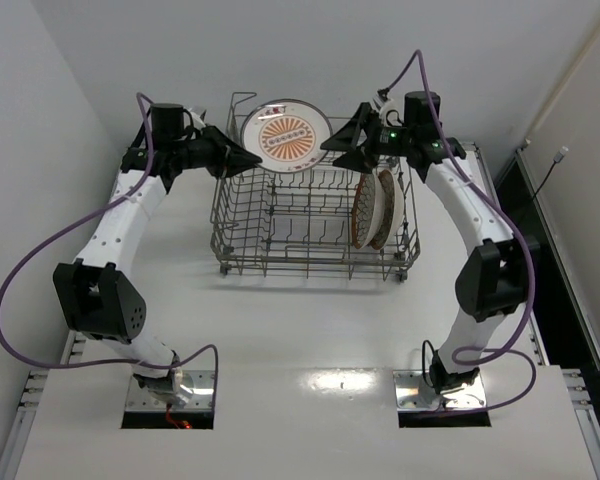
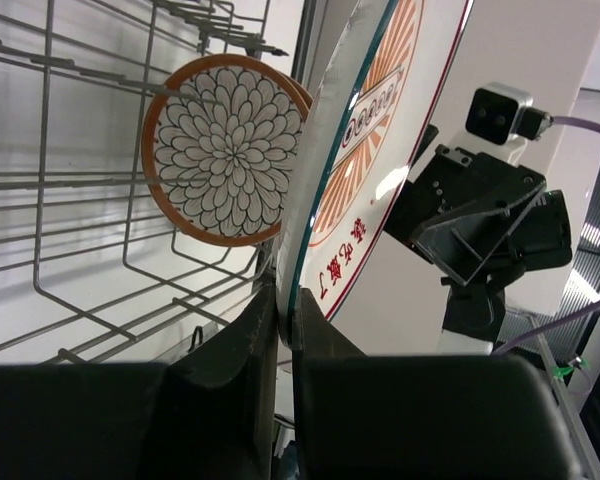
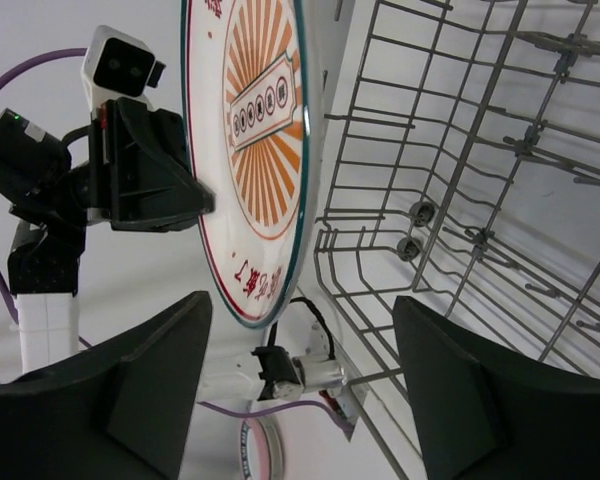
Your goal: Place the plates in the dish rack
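The white plate with the orange centre motif (image 1: 285, 135) is held upright above the back of the dish rack (image 1: 315, 272). My left gripper (image 1: 248, 158) is shut on its left rim; the jaws pinch the rim in the left wrist view (image 2: 285, 312). My right gripper (image 1: 336, 150) is open just off the plate's right rim, its fingers wide apart in the right wrist view (image 3: 300, 370) with the plate (image 3: 255, 130) beyond them. The brown-rimmed petal plate (image 1: 363, 212) (image 2: 225, 150) and the cream dotted plate (image 1: 384, 205) stand on edge at the rack's right end.
The rack's wire walls and upright tines (image 3: 480, 150) lie close under both grippers. Nothing lies on the table behind the rack. Walls close in at the left and back; a dark gap (image 1: 525, 210) runs along the table's right edge.
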Available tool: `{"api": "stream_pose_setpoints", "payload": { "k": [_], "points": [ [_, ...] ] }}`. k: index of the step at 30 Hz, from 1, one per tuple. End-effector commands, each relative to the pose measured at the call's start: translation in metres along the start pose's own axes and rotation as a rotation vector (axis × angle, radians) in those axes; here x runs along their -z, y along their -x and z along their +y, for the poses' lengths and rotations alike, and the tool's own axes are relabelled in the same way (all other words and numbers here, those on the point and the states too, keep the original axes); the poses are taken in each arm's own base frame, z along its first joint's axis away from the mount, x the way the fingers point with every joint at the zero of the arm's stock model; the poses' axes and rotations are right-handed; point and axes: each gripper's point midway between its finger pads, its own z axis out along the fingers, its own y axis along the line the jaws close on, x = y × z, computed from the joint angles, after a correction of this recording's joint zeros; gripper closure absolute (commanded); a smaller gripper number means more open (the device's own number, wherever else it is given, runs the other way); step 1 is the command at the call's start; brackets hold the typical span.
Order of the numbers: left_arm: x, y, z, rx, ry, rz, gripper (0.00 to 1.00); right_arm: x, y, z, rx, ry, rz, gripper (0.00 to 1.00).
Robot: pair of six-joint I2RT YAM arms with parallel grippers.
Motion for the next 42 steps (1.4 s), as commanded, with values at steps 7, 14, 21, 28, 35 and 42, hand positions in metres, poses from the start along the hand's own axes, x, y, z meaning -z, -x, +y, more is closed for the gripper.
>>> {"api": "stream_pose_setpoints", "payload": {
  "k": [7, 14, 21, 28, 35, 42],
  "points": [
    [0.012, -0.019, -0.047, -0.122, -0.157, 0.091, 1.00, -0.013, 0.010, -0.005, -0.029, 0.038, -0.006, 0.48],
    [0.004, -0.036, -0.045, -0.139, -0.170, 0.171, 1.00, -0.017, 0.022, -0.002, -0.036, 0.027, -0.021, 0.91],
    [-0.002, -0.039, -0.033, -0.152, -0.159, 0.222, 0.98, 0.001, 0.030, 0.016, -0.008, -0.034, -0.090, 1.00],
    [-0.005, -0.038, -0.032, -0.142, -0.161, 0.231, 0.53, 0.054, 0.043, 0.038, 0.059, -0.182, -0.227, 1.00],
    [-0.001, -0.015, -0.036, -0.145, -0.180, 0.189, 0.36, 0.118, 0.056, 0.047, 0.097, -0.416, -0.407, 1.00],
    [-0.002, 0.020, -0.014, -0.131, -0.096, 0.145, 0.35, 0.165, 0.032, 0.018, 0.090, -0.750, -0.455, 1.00]
  ]
}}
